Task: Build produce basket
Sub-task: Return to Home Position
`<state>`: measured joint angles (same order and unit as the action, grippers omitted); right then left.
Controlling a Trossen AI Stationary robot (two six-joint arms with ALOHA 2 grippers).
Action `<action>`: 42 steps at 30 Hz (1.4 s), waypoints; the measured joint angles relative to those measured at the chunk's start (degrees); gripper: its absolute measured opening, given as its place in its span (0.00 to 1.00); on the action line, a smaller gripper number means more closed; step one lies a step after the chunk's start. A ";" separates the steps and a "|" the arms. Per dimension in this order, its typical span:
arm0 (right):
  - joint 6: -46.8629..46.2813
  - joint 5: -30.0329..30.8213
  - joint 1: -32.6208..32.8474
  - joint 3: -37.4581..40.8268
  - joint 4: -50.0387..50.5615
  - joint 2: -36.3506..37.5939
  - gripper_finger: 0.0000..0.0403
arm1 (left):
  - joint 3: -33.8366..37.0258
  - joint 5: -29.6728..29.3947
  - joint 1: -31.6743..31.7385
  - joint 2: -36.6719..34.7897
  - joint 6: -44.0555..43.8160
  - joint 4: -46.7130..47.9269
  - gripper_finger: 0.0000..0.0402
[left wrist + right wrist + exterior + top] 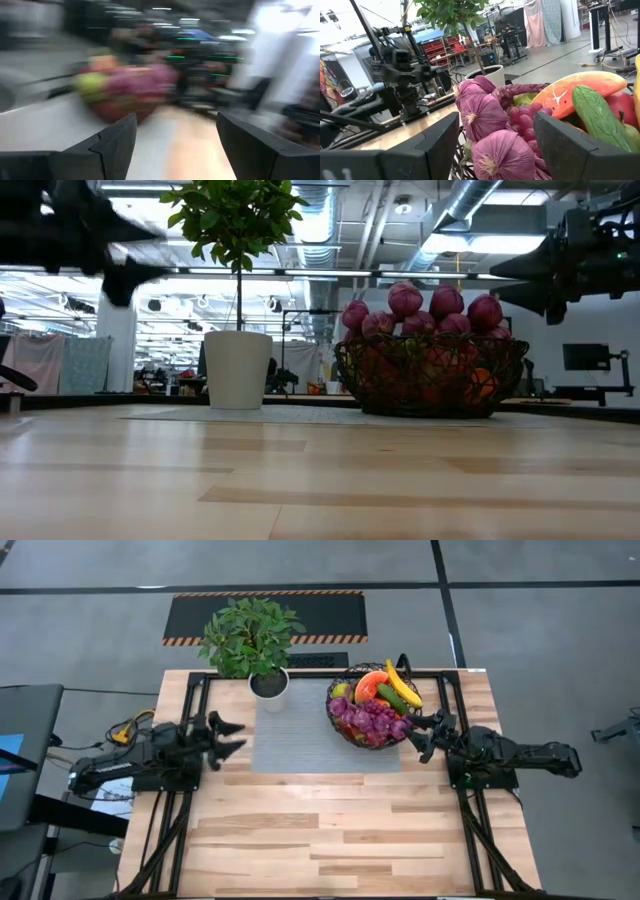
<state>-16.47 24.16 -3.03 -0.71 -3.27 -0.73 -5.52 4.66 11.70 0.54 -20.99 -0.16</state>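
The dark wire basket stands on the far right corner of a grey mat. It is heaped with produce: purple bulbs, a yellow banana, a green cucumber and an orange slice. In the low view the basket rests on its base. My right gripper hangs open just right of the basket, level, and touches nothing; its wrist view shows the produce close ahead of the gripper. My left gripper hangs open at the mat's left edge, pointing toward the basket, with nothing between its fingers.
A leafy plant in a white pot stands at the mat's far left corner. Black frame rails run along both sides of the table. Bare wood stretches from the mat to the near edge.
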 joint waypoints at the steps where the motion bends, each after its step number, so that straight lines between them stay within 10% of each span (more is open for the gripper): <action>1: 0.34 0.02 0.00 0.00 0.02 -0.02 0.69 | 0.46 -5.20 0.01 -0.64 0.13 2.99 0.66; 4: 1.79 0.02 0.00 0.00 0.03 -0.01 0.69 | 1.99 -10.16 0.01 0.10 0.76 6.15 0.66; 17: -3.37 -0.07 0.37 0.04 0.09 -3.72 0.69 | 4.94 13.71 -0.26 0.52 4.90 -4.52 0.66; 42: -6.04 -0.09 0.37 0.07 -0.09 -3.72 0.69 | 5.09 1.84 -0.24 0.59 0.52 -2.95 0.66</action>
<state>-22.50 24.08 -2.66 -0.64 -3.36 -4.45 -0.43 6.49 11.46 1.13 -20.48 -3.11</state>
